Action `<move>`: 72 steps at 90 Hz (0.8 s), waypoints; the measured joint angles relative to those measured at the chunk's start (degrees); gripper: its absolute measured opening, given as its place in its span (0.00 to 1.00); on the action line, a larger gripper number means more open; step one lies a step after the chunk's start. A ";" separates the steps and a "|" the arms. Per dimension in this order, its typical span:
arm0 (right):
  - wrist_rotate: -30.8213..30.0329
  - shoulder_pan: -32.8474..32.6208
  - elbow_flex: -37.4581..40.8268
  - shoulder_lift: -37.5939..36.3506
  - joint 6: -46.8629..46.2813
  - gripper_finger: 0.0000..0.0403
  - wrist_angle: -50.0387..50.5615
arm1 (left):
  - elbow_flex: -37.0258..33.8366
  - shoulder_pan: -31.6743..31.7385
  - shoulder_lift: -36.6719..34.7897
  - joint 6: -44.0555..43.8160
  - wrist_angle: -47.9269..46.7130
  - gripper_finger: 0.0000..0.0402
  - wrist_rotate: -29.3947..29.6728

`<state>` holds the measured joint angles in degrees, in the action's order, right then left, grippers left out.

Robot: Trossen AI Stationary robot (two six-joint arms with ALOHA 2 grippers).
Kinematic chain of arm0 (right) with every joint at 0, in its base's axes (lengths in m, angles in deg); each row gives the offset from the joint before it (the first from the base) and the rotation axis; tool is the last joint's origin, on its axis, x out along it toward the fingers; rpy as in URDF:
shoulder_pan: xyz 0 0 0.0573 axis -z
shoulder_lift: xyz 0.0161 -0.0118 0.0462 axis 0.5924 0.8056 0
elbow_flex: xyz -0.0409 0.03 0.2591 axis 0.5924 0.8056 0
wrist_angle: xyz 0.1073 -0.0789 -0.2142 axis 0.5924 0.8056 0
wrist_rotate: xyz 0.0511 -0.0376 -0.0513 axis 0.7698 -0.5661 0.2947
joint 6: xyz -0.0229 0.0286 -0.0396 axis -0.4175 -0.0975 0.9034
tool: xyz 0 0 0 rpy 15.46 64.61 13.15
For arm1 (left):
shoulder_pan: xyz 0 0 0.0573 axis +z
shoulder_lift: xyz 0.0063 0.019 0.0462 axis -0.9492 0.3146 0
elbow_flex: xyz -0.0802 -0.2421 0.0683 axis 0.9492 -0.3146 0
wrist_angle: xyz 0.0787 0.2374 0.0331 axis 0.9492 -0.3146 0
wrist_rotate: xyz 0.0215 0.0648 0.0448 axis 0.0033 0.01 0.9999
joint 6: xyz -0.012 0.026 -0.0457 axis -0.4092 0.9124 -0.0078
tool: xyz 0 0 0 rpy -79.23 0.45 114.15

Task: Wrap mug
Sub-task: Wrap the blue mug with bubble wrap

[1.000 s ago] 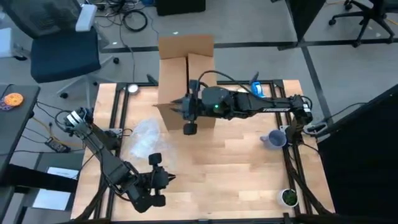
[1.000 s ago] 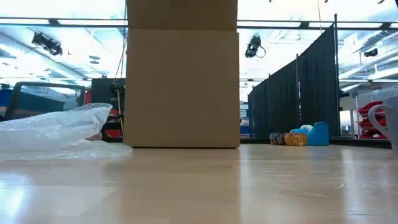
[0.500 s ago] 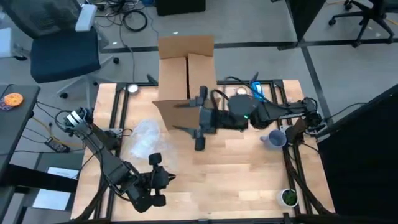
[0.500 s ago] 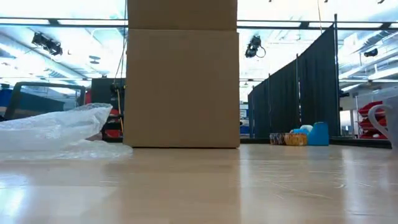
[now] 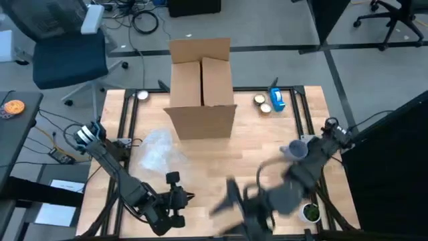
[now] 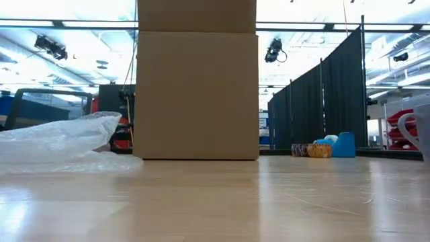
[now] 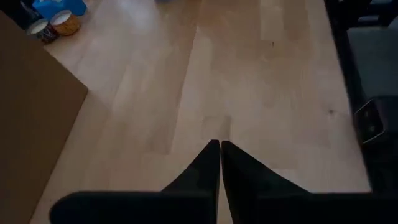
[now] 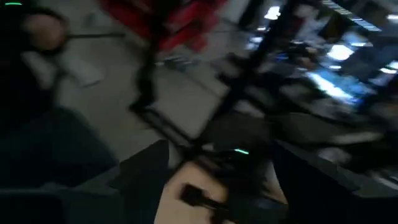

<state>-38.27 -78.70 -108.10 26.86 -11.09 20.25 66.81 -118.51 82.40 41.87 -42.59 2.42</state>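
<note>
A pale blue mug [image 5: 294, 150] stands upright on the table near its right edge; its handle shows at the edge of the low view [image 6: 410, 131]. A crumpled sheet of clear bubble wrap [image 5: 157, 148] [image 6: 60, 141] lies on the table's left half. My left gripper [image 5: 184, 197] [image 7: 219, 146] is shut over bare wood near the front edge and holds nothing. My right gripper [image 5: 231, 195] [image 8: 217, 186] is a blur near the front edge, its fingers wide apart, away from the mug.
An open cardboard box [image 5: 200, 90] [image 6: 196, 87] stands at the far middle of the table. A blue tape dispenser [image 5: 276, 100] and small round tins [image 5: 261, 102] sit to its right. A small potted plant [image 5: 309, 212] stands at the near right corner.
My right arm has swung fast from in front of the box at the far side down to the table's near edge, where it shows blurred. My left gripper has shifted slightly toward the near right. Mug, wrap and box have stayed put.
</note>
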 joint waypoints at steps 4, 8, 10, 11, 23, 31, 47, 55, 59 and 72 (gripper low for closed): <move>-0.46 -1.51 0.00 0.98 -3.13 0.62 0.84 | 0.00 0.04 1.36 0.09 0.01 0.00 0.03; -0.51 -2.67 0.00 2.02 -5.96 0.61 1.92 | 0.00 0.26 2.69 0.22 -0.06 0.00 0.35; -0.59 -3.11 0.00 2.66 -6.65 0.61 2.18 | 0.00 0.38 3.31 0.53 -0.09 0.00 0.47; -0.72 -3.31 0.00 2.93 -6.82 0.61 2.15 | 0.00 0.45 3.64 0.84 -0.08 0.00 0.50; -6.10 -4.53 0.00 6.07 -6.24 0.59 2.00 | 0.00 1.77 6.94 6.73 0.47 0.00 0.64; -12.60 -4.24 0.00 7.38 -1.30 0.57 2.09 | 0.00 2.90 8.80 10.64 0.84 0.00 0.91; -21.09 -0.88 0.00 8.09 -0.68 0.55 5.44 | 0.00 5.61 11.50 18.85 1.66 0.00 1.86; -21.91 1.35 0.00 8.19 -2.33 0.54 6.71 | 0.00 7.28 11.81 21.26 1.56 0.00 1.82; -21.92 2.35 0.00 8.19 -3.11 0.53 7.70 | 0.00 8.42 11.42 22.03 0.68 0.00 1.65; -21.36 5.47 -0.02 8.19 -13.19 0.52 14.79 | 0.04 12.55 9.82 19.13 -3.41 0.00 1.77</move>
<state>-59.63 -73.23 -108.12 35.05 -24.28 35.04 66.86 -105.96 92.21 61.00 -46.00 4.18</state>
